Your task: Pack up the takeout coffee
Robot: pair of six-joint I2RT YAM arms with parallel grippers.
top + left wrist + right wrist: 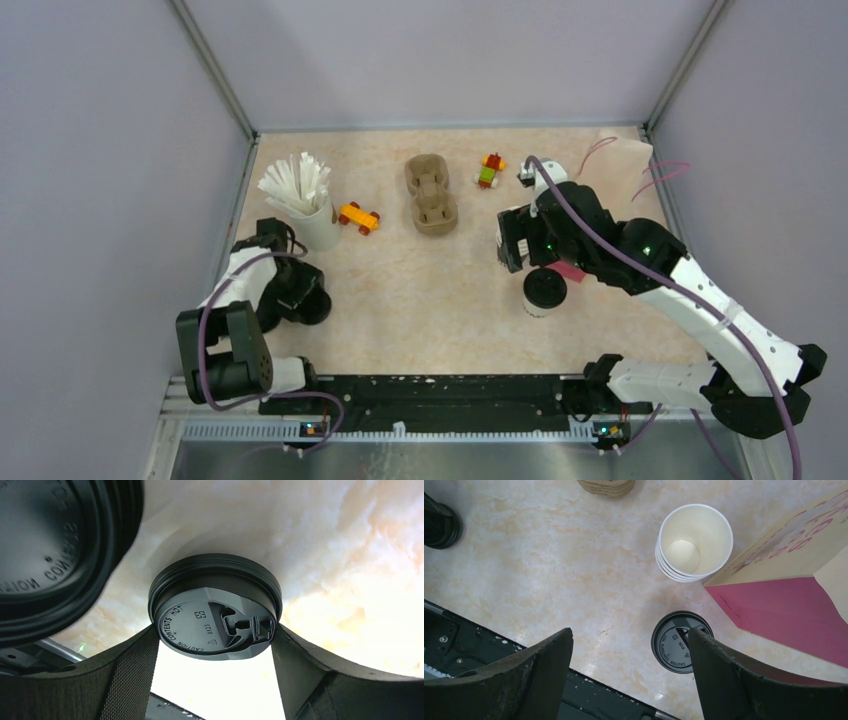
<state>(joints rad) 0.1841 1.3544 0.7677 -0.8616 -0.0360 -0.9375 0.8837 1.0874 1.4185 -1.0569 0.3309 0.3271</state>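
Observation:
A lidded coffee cup (545,290) stands on the table at the near right. In the right wrist view its black lid (679,642) lies just beside my right finger. My right gripper (629,635) hangs open and empty above the table, just behind this cup in the top view (515,240). A stack of empty white cups (694,542) stands just beyond. My left gripper (305,295) is at the near left, its fingers closed on the rim of a loose black lid (215,610). A second black lid (55,555) fills the upper left of that view, blurred.
A brown pulp cup tray (431,195) lies at the back centre. A beige cup of white sticks (305,210) stands at the back left. Two toy brick cars (358,217) (490,170) sit near the tray. A brown and pink paper bag (794,580) lies right of the cups.

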